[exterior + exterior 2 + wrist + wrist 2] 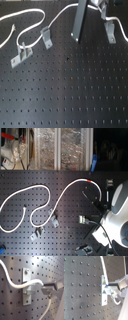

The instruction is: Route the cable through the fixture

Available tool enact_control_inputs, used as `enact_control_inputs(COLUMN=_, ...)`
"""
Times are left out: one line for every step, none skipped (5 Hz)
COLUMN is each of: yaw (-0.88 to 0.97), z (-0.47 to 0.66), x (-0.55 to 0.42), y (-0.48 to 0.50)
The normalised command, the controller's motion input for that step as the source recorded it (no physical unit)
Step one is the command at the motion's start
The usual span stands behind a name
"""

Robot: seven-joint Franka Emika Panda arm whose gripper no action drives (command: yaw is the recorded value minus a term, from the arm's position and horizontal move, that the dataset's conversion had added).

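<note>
Light, floppy cable lying across fixture, best pinched just beside it; gripper looks clamped on cable.

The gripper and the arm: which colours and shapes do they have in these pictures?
In the second exterior view the arm has a rounded white shell with a dark grey band near its joint. Black cables run beside it. In both wrist views the gripper ends in flat, angular fingers of grey metal, with a small round screw below. I see no markings.
</note>
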Motion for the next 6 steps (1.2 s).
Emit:
enact_control_inputs(yaw=0.00, z=0.00, x=-0.008, y=-0.008)
enact_control_inputs(yaw=0.03, z=0.06, x=-0.114, y=-0.125)
enact_control_inputs(yaw=0.07, z=0.05, x=-0.087, y=-0.094)
enact_control_inputs(yaw=0.00, z=0.21, x=-0.145, y=-0.109)
enact_control_inputs(yaw=0.00, z=0.36, x=-0.327, y=-0.204)
enact_control_inputs(yaw=0.00, z=0.01, x=0.000, y=0.000)
